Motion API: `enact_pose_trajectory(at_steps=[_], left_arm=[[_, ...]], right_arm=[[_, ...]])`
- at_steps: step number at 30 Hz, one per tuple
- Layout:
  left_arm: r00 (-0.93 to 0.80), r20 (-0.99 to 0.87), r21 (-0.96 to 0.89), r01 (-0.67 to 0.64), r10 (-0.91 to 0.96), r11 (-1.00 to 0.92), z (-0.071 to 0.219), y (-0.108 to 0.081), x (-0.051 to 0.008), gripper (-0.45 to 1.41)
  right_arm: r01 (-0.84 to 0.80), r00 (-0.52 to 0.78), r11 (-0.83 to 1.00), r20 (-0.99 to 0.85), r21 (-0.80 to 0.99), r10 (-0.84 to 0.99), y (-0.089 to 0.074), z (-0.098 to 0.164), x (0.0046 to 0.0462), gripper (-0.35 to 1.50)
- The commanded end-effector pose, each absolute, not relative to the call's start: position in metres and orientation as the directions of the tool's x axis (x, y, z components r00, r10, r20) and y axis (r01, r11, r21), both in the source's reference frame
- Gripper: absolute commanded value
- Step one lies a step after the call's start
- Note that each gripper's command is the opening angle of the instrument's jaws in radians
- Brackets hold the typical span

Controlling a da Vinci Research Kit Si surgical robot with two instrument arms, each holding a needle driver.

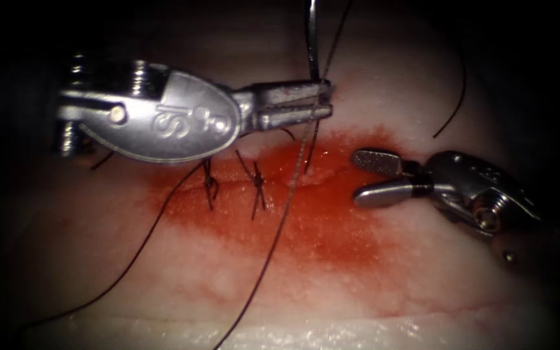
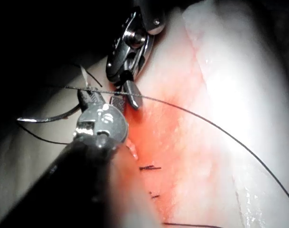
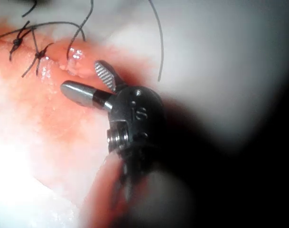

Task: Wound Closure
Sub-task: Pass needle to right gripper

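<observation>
My left tool [image 1: 325, 98] is shut on the curved needle [image 1: 311, 39] near one end. The needle rises from the jaws, clear of the tissue [image 1: 371, 285]. In the left wrist view the needle [image 2: 44, 117] curves away from the same tool [image 2: 87, 97]. Thread [image 1: 280, 220] runs from those jaws down across the cut [image 1: 319, 176] toward the near edge. My right tool [image 1: 358, 176] stands open at the cut's right end, holding nothing, and appears again in its own view [image 3: 80, 78].
Two tied stitches [image 1: 210, 185] [image 1: 257, 189] close the left part of the cut. Red fluid [image 1: 332, 227] stains the tissue around it. One loose thread [image 1: 144, 240] trails to the lower left and another [image 1: 455, 97] curves at the upper right.
</observation>
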State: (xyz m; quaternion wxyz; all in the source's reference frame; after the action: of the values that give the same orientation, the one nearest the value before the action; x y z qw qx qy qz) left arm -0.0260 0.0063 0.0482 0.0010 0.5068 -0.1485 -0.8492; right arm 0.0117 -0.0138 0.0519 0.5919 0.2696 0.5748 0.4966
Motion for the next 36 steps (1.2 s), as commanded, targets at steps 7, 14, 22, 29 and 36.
enact_pose_trajectory(at_steps=[7,14,22,29,36], left_arm=[[-0.483,-0.858,0.258,-0.115,-0.172,-0.959,0.0535,0.0018,-0.0262,-0.45],[-0.478,-0.858,0.265,-0.102,-0.186,-0.959,0.054,0.0008,-0.0264,-0.45],[-0.458,-0.862,0.282,-0.083,-0.215,-0.956,0.0533,0.0,-0.0273,-0.45],[-0.447,-0.859,0.31,-0.062,-0.251,-0.949,0.0531,-0.0006,-0.0277,-0.45],[-0.445,-0.856,0.321,-0.055,-0.265,-0.945,0.0532,-0.0006,-0.0277,-0.45]], right_arm=[[-0.273,-0.155,0.215,-0.263,0.938,0.952,-0.0132,0.0505,0.0128,0.24],[-0.297,-0.129,0.141,-0.186,0.944,0.974,-0.0132,0.0506,0.0131,0.22],[-0.288,-0.171,0.038,-0.091,0.957,0.981,-0.0129,0.0507,0.0145,1.06],[-0.256,-0.184,-0.03,-0.018,0.966,0.983,-0.0128,0.0507,0.0157,1.26],[-0.247,-0.191,-0.053,0.005,0.968,0.982,-0.0127,0.0509,0.0168,1.2]])
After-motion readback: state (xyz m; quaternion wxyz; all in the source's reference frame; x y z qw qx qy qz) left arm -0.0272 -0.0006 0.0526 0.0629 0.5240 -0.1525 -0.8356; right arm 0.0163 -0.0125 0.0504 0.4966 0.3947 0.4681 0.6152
